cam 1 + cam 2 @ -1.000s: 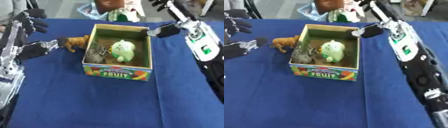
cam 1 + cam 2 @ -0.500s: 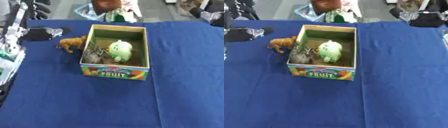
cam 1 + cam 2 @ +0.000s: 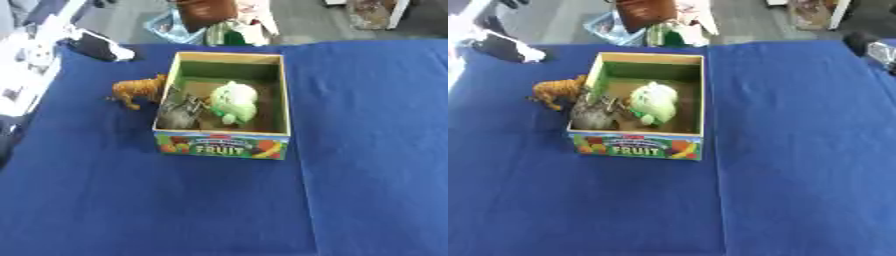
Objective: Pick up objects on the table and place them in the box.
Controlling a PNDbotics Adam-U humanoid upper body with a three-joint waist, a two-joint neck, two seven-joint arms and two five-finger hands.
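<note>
The right arm has drawn back to the edge since a moment ago; the left has moved toward the table's far side. The left hand (image 3: 94, 46) shows blurred at upper left, the right hand (image 3: 866, 46) at the right edge; their fingers cannot be told. The tiger toy (image 3: 136, 91) stands just beside the box (image 3: 222, 143), head toward it. A green toy (image 3: 233, 101) and grey toy (image 3: 181, 111) lie inside, on the brown floor (image 3: 367, 150).

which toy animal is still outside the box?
The orange-brown tiger figure, standing on the blue cloth against the box's left wall. The green toy and grey figure are inside.
</note>
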